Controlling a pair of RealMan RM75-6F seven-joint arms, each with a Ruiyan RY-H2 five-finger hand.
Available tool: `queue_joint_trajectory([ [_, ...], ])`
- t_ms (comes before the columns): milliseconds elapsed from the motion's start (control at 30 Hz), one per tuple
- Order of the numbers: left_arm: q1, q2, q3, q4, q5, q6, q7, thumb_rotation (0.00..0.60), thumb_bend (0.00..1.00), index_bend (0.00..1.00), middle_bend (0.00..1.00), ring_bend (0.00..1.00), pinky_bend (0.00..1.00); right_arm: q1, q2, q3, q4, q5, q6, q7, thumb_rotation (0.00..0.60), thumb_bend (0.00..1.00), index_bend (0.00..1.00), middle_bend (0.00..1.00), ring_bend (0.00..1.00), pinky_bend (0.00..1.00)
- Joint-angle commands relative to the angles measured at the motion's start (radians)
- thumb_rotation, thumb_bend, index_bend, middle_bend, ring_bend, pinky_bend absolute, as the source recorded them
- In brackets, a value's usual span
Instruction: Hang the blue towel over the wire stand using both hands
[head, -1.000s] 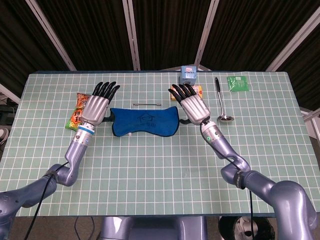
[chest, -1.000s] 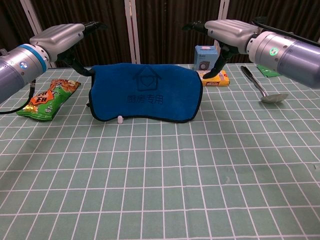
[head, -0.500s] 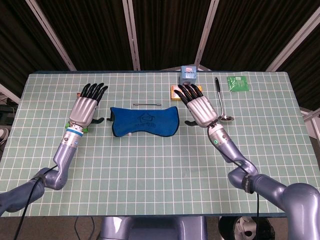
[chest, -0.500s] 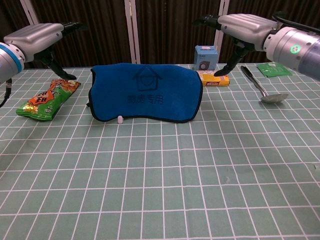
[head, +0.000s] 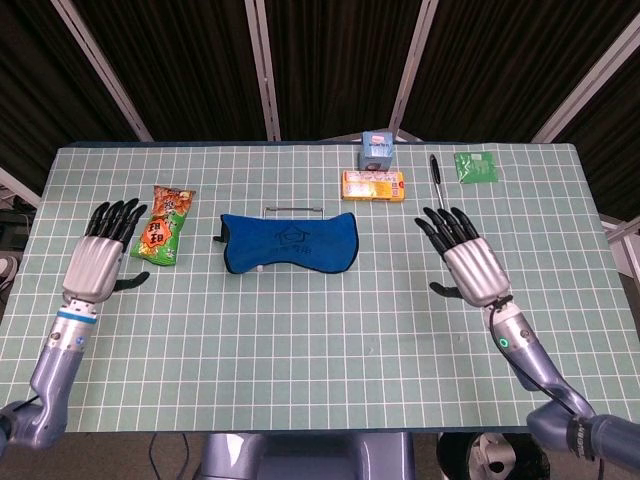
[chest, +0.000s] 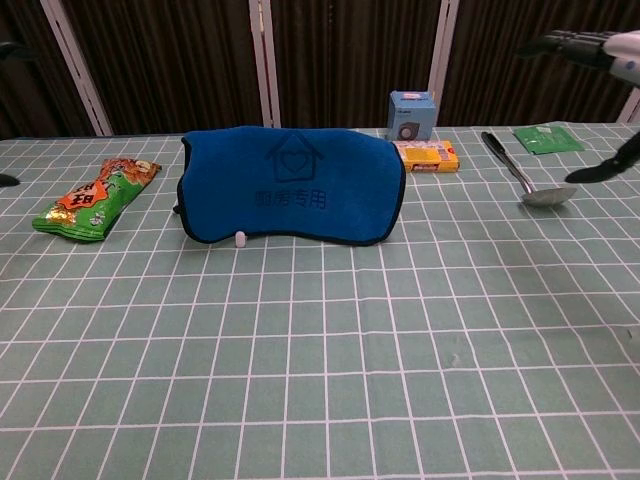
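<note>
**Towel draped on the stand, both hands empty at the frame edges**

The green gridded table mat (head: 320, 330) fills most of the head view, running edge to edge below the dark curtain backdrop.

The blue terry towel with a dark house logo (chest: 292, 198) hangs at the centre of the table; in the chest view it stands upright as a broad curved sheet. Of the thin metal wire stand (head: 293, 209), only a short bar behind the towel's top edge and a small white foot tip under its lower edge can be seen.

The left silver robot hand with black fingers (head: 100, 255) hovers near the left edge of the head view, fingers extended and apart, holding nothing, well apart from the towel. The right silver robot hand with black fingers (head: 465, 255) sits at the right-centre, likewise spread and empty.

A green and orange snack packet (head: 162, 226) lies between the left hand and the towel. A long steel ladle (chest: 522, 178) lies in the upper right, its bowl near the right hand. A flat yellow-orange box (head: 374, 184) lies right of the towel, a small light-blue carton (head: 376, 149) stands behind it, and a green sachet (head: 475, 166) lies at the far upper right.
</note>
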Motion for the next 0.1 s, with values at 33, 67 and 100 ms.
queue_joint_trajectory([
  [33, 0.094, 0.048, 0.058, -0.094, 0.014, 0.089, 0.066, 0.600, 0.00, 0.00, 0.00, 0.00, 0.00, -0.102, 0.055, -0.039, -0.106, 0.007, 0.096, -0.080, 0.600, 0.00, 0.00, 0.00, 0.00, 0.00],
  [67, 0.112, 0.055, 0.069, -0.111, 0.020, 0.106, 0.075, 0.600, 0.00, 0.00, 0.00, 0.00, 0.00, -0.123, 0.062, -0.045, -0.128, 0.007, 0.120, -0.105, 0.600, 0.00, 0.00, 0.00, 0.00, 0.00],
  [100, 0.131, 0.062, 0.079, -0.126, 0.027, 0.124, 0.081, 0.600, 0.00, 0.00, 0.00, 0.00, 0.00, -0.144, 0.068, -0.051, -0.149, 0.005, 0.142, -0.128, 0.600, 0.00, 0.00, 0.00, 0.00, 0.00],
])
